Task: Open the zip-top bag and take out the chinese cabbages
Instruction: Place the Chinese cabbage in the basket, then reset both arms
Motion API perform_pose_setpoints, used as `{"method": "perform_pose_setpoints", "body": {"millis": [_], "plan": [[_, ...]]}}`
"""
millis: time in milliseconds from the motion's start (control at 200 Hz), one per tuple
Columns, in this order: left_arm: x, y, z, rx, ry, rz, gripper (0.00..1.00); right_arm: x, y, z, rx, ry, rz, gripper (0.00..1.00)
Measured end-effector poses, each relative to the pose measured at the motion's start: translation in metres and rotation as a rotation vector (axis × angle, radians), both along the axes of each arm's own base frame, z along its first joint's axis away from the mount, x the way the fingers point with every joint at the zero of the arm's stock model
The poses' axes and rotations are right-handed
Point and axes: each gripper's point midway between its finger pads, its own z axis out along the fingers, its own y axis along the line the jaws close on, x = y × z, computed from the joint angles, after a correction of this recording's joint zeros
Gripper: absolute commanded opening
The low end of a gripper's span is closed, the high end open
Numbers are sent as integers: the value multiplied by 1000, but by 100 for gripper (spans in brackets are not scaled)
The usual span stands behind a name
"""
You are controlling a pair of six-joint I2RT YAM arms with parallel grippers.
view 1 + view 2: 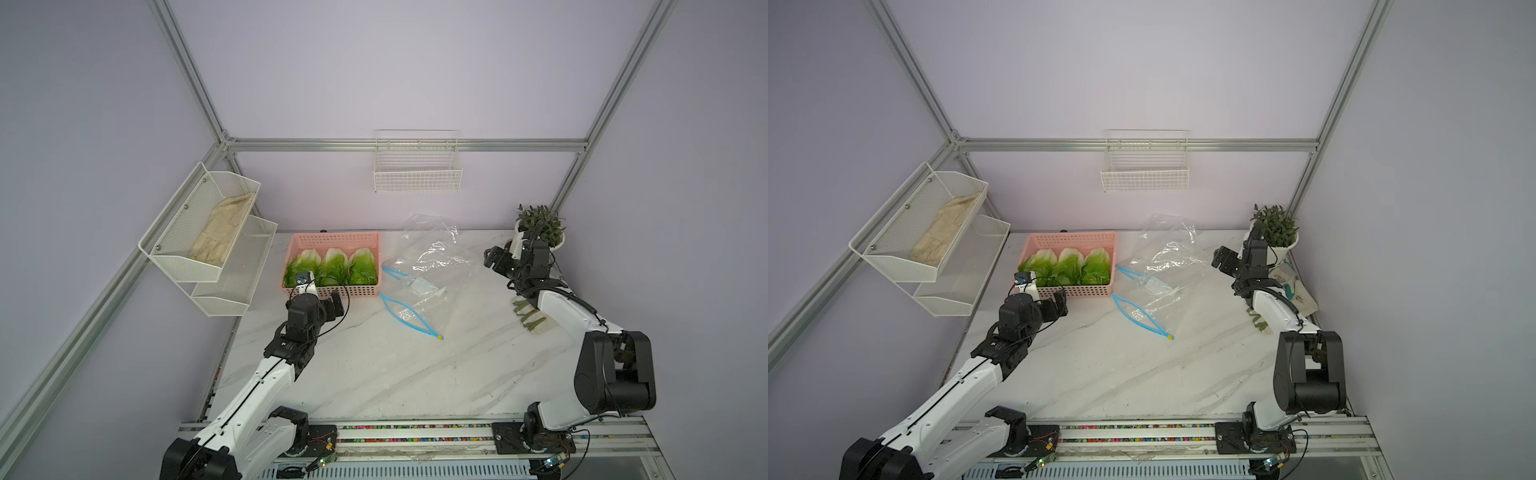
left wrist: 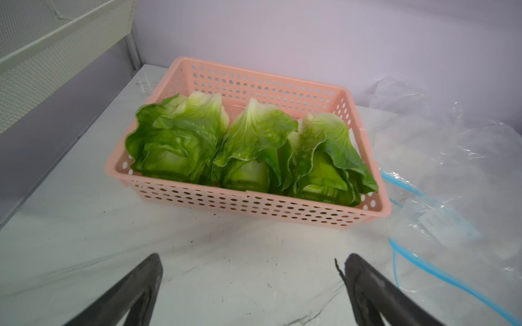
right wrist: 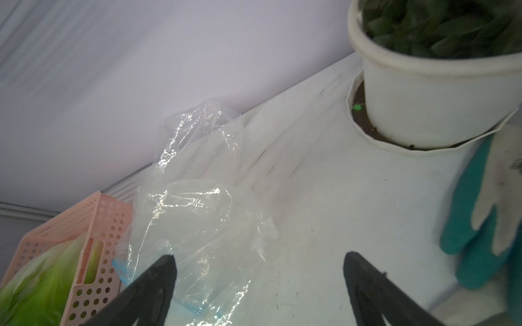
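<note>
Three chinese cabbages (image 1: 332, 268) lie side by side in the pink basket (image 1: 336, 240), left of centre in both top views. The crumpled zip-top bag (image 1: 432, 253), its mouth gaping, lies on the counter (image 1: 374, 374) just right of it. The left claw (image 2: 251, 262) and right claw (image 3: 260, 259) are both spread wide and empty.

I can read nothing. The pale label (image 2: 436, 223) on the bag (image 2: 457, 146), at the right side of my left wrist view, is blurred; white marks (image 1: 286, 343) on my left arm (image 1: 257, 382) are too small.
</note>
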Motion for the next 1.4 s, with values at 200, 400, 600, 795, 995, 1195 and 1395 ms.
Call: {"method": "perform_pose_setpoints", "body": {"millis": [200,400,600,795,995,1195,1395], "plan": [[4,8,-6,117,-48,-8,100,-42,-33,-2,-170,-144,-141,97],[14,29,-27,209,-47,28,100,-51,-48,-60,-254,-92,-200,97],[30,48,-55,228,-42,48,100,-49,-47,-92,-301,-104,-179,97],[44,50,-61,242,-77,38,100,-48,-37,-116,-325,-155,-107,97],[53,57,-92,248,-43,36,100,-46,-28,-130,-330,-158,-52,97],[54,65,-92,238,-42,55,100,-28,-28,-110,-337,-215,-59,97],[54,66,-92,237,-42,58,100,-28,-28,-111,-344,-210,-56,97]]}}
